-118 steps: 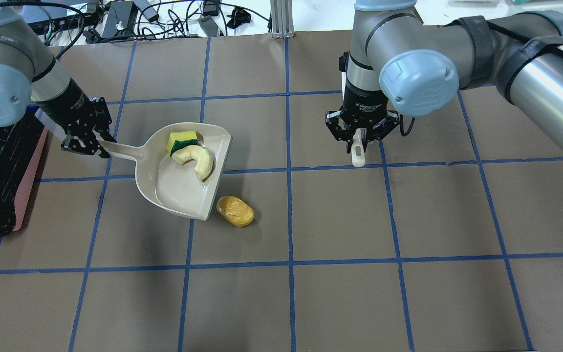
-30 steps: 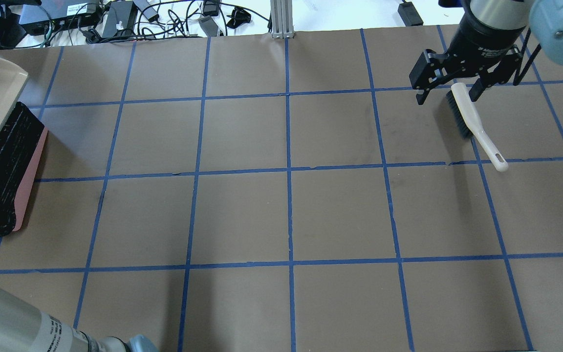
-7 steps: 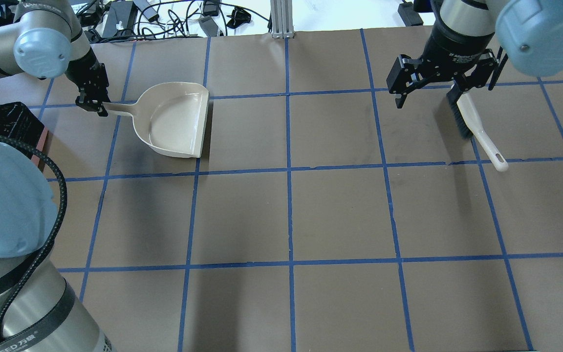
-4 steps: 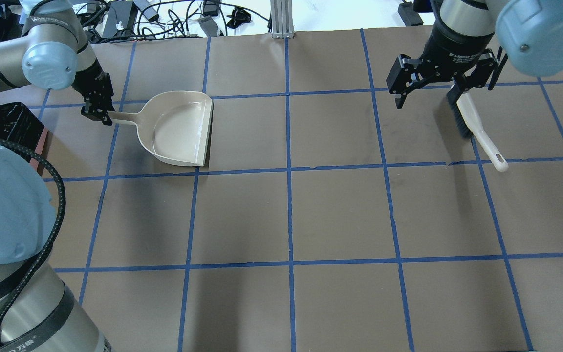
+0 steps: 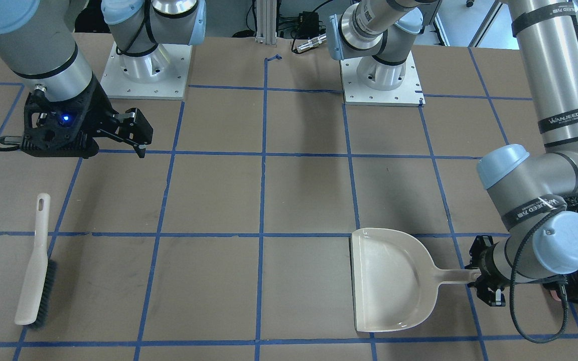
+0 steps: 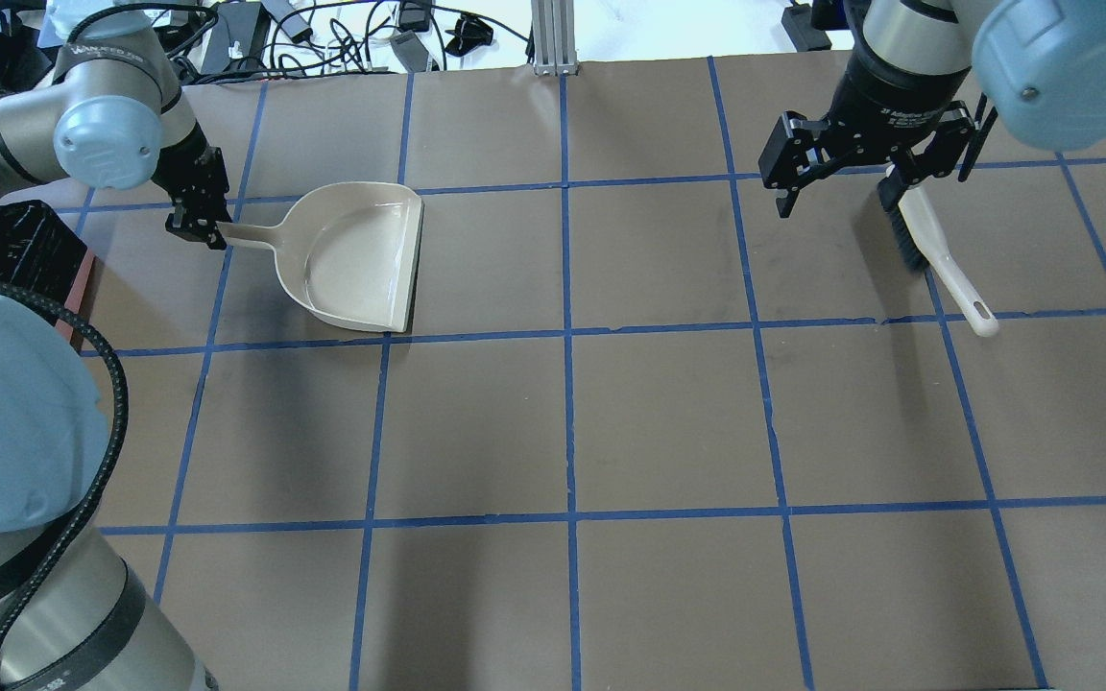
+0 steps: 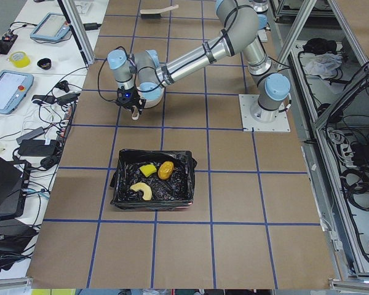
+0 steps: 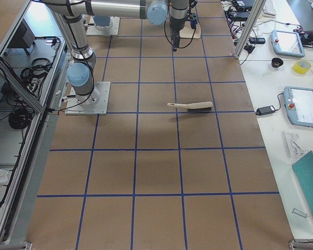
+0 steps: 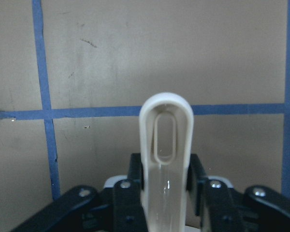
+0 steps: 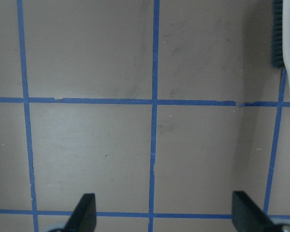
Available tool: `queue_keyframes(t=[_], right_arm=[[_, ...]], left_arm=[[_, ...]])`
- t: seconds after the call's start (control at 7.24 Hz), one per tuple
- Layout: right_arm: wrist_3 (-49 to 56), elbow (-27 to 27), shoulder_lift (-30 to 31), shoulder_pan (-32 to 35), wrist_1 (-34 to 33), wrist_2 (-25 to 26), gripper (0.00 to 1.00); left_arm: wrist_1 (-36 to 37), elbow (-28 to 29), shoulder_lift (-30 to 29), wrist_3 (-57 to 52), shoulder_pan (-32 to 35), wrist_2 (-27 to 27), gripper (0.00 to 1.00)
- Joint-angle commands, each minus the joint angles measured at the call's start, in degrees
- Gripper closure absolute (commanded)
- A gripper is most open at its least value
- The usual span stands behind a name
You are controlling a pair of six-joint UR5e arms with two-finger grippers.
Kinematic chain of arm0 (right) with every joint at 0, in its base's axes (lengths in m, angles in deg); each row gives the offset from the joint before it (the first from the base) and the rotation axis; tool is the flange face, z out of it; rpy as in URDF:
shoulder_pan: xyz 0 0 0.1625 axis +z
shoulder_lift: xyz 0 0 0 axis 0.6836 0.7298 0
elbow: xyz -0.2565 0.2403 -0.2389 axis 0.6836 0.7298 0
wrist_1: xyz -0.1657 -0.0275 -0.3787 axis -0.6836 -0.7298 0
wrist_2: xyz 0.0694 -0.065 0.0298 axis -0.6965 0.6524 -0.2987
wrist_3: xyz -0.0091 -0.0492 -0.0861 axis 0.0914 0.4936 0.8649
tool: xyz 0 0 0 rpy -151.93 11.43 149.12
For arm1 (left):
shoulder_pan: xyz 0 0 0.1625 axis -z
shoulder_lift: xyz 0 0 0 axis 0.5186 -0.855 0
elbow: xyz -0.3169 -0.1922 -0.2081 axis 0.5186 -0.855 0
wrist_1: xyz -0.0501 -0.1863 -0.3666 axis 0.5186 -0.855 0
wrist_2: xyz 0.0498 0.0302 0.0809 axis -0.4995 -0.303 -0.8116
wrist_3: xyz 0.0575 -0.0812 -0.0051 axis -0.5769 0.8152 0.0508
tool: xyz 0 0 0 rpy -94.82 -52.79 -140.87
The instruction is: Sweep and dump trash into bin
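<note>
Silver tube arms (image 5: 552,60) with pale blue joint caps (image 5: 567,243); black jaws; black straps (image 5: 567,120) marked WANJEED; a black cable (image 6: 121,384) alongside.

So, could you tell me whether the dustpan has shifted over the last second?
Yes. In the overhead view the dustpan has slid down-right; its lower corner now nearly meets the blue tape line below it.

Open counter (image 6: 668,422) stretches between the dustpan (image 6: 356,259) on the left and the brush (image 6: 942,257) on the right, while the bin (image 6: 25,245) blocks the far-left edge.
</note>
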Motion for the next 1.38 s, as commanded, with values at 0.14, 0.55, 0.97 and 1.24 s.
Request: queue_keyframes(t=[0.14, 0.55, 0.97, 1.24], right_arm=[[-0.53, 0.17, 0.54, 0.00, -0.30, -0.23, 0.00], [-0.97, 0.62, 0.28, 0.09, -0.57, -1.82, 0.00], [-3.68, 0.26, 0.37, 0.09, -0.05, -1.38, 0.00], [-3.87, 0.26, 0.55, 0.17, -0.04, -1.29, 0.00]], left_arm=[[2.93, 0.43, 0.72, 0.31, -0.08, -0.27, 0.00], [4.54, 2.44, 2.91, -0.04, -0.43, -0.09, 0.00], [4.27, 6.40, 7.73, -0.39, 0.09, 1.48, 0.00], [3.48, 5.45, 12.21, -5.46, 1.75, 3.69, 0.00]])
